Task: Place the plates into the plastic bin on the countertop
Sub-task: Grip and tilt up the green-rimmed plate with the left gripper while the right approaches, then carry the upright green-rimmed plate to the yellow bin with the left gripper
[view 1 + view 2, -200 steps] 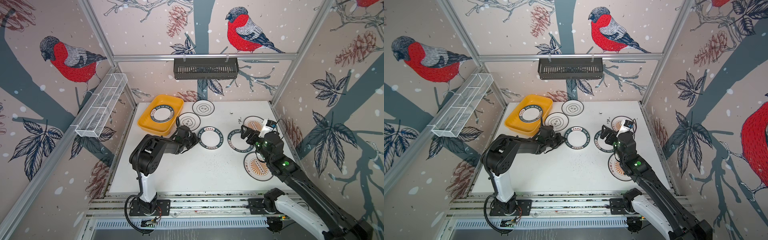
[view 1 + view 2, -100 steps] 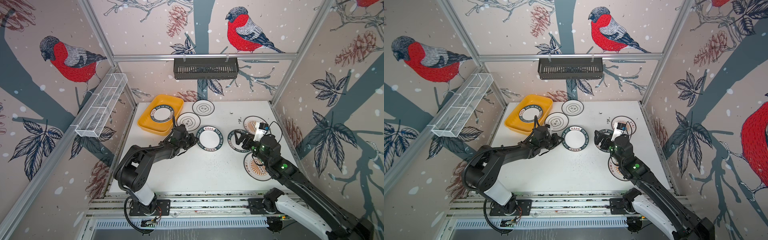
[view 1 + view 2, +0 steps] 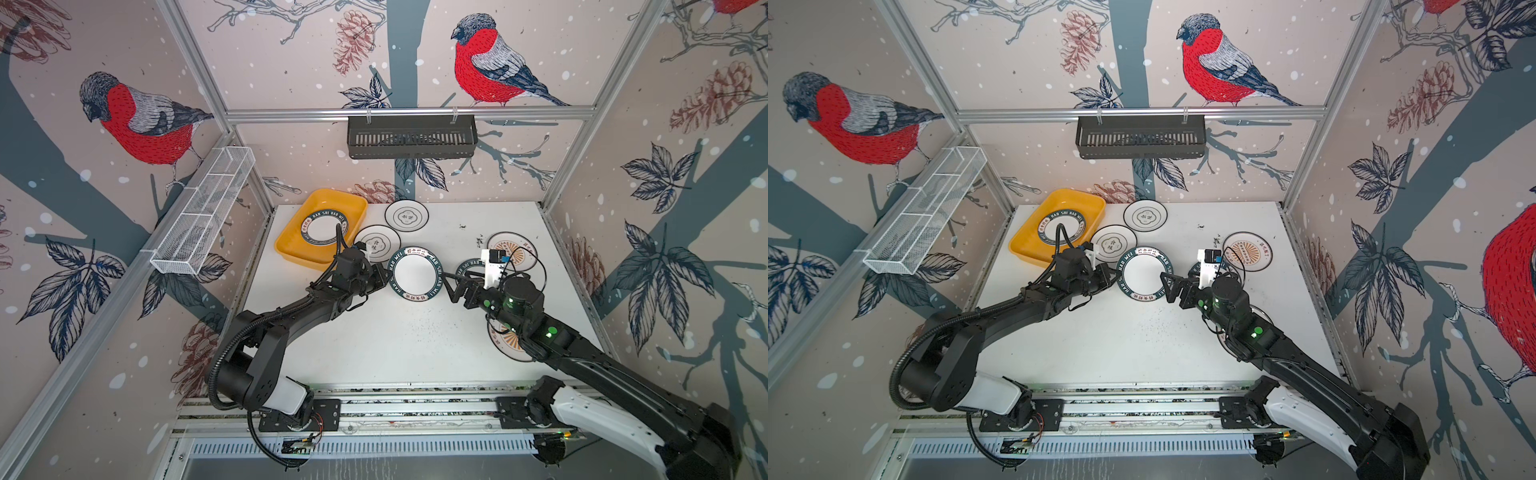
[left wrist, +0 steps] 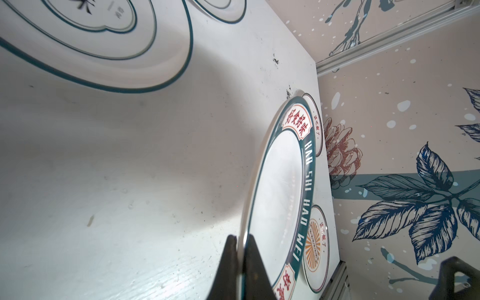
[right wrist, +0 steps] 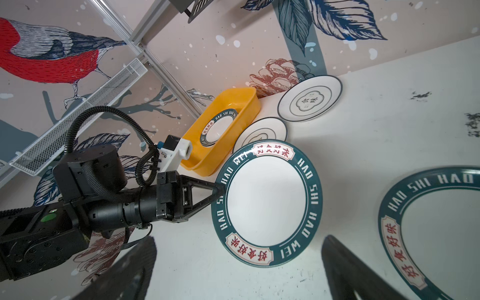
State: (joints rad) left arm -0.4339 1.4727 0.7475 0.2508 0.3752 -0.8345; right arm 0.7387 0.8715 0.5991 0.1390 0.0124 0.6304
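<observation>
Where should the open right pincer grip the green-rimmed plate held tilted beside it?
Probably the rim of the round white dark-green-rimmed plate, on the side facing the right pincer, coming in low: held tilted, only its rim offers purchase.

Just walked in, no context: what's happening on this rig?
The left claw is shut on the rim of a green-rimmed plate, holding it tilted up off the countertop beside the yellow bin. A second green-rimmed plate already lies in the bin. The right claw is open and empty, close to the held plate's far edge. Flower plates and sunburst plates lie on the countertop, not yet binned.
</observation>
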